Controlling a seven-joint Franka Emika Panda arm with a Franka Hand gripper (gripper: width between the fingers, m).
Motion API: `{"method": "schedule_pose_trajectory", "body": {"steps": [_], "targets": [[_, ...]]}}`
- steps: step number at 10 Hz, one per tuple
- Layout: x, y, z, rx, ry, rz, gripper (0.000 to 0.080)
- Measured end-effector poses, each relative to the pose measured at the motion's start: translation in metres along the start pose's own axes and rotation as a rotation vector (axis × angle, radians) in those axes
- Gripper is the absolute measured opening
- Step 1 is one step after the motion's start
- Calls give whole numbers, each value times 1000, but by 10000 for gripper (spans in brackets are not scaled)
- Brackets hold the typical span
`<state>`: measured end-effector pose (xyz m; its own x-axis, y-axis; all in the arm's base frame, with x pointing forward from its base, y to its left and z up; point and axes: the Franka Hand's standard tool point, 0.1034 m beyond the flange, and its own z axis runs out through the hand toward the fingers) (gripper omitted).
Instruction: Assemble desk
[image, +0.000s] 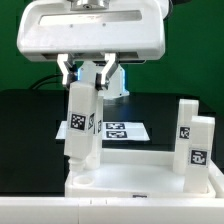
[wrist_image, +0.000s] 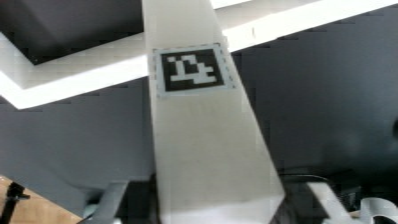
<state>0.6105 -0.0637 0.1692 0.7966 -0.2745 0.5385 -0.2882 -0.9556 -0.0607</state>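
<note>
The hand (image: 90, 72) was closed partway around the upper end of a white leg (image: 80, 125), its fingers (image: 103, 72) pinching the square sides so that the leg hung nearly upright, tilted slightly. That grip near the top left the lower end free to meet the desk top (image: 130, 180), which lay flat on the black tabletop (image: 30, 130); the leg's foot hung just above the near corner on the exterior view's left, apparently near a socket there. Two more legs (image: 193, 140) already stood upright at the corners on the exterior view's right. Behind lay the marker board (image: 125, 130). The wrist view showed the leg's tag (wrist_image: 192, 72) facing the camera.
</note>
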Motion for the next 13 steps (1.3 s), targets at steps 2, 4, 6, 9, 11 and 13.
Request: {"method": "schedule_pose_trajectory", "body": {"steps": [2, 4, 6, 9, 11, 13], "targets": [[7, 21, -8, 2, 9, -41, 291], [11, 11, -18, 52, -33, -19, 291], [9, 14, -16, 43, -31, -19, 291], [16, 37, -19, 54, -25, -61, 291], [17, 40, -16, 69, -21, -66, 291], [10, 27, -8, 76, -30, -32, 291]]}}
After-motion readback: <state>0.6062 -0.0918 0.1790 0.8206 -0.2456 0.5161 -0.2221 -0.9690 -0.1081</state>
